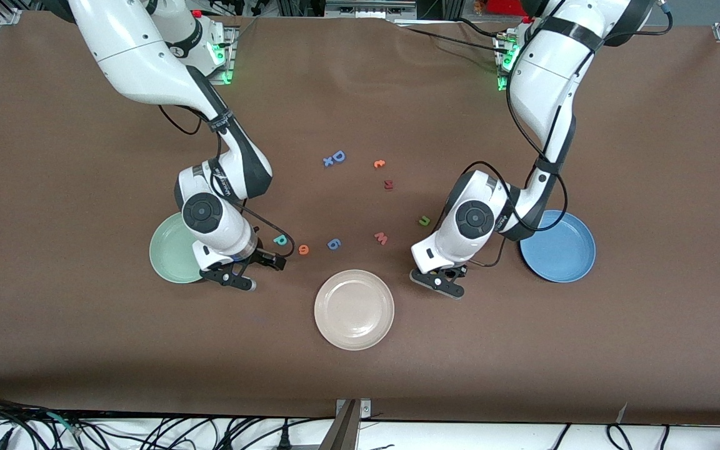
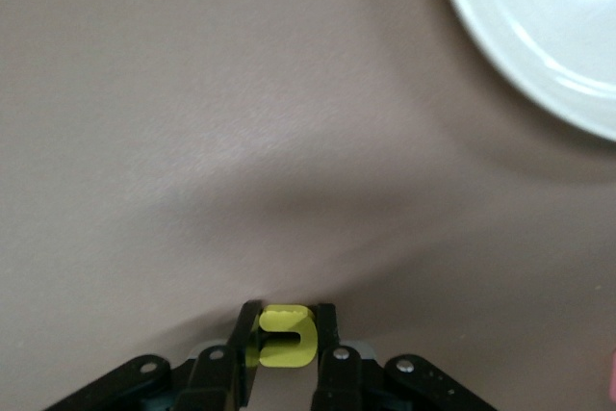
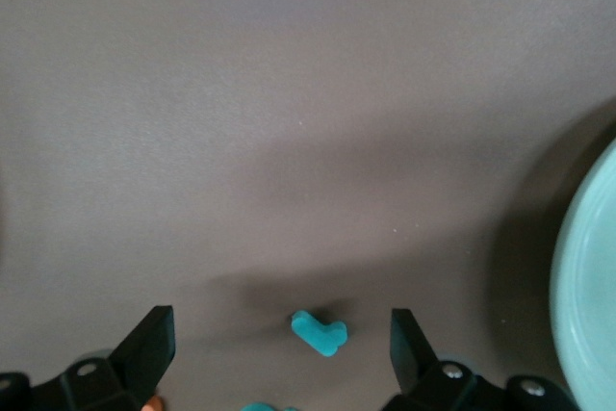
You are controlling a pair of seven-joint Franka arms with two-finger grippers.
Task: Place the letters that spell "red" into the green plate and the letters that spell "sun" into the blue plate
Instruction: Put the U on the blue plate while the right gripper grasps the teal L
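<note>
Right claw (image 3: 279, 348) stands wide open low over the counter (image 1: 85, 350), a small teal "r" (image 3: 319, 332) lying between its fingers, untouched; the green plate (image 1: 169, 250) sits just beside it. Left claw (image 2: 287, 339) is clamped on a yellow letter (image 2: 286, 336), with the beige-white plate (image 1: 354, 309) near and the blue plate (image 1: 559, 245) just beside its arm.

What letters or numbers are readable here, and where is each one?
"D" with "x": blue foam pieces on the brown table
"6": blue foam piece
"w": pink foam piece
"u" or "n": olive-green piece
Yellow letter in the left gripper: shape unclear.
Arm markings: too small to read.
</note>
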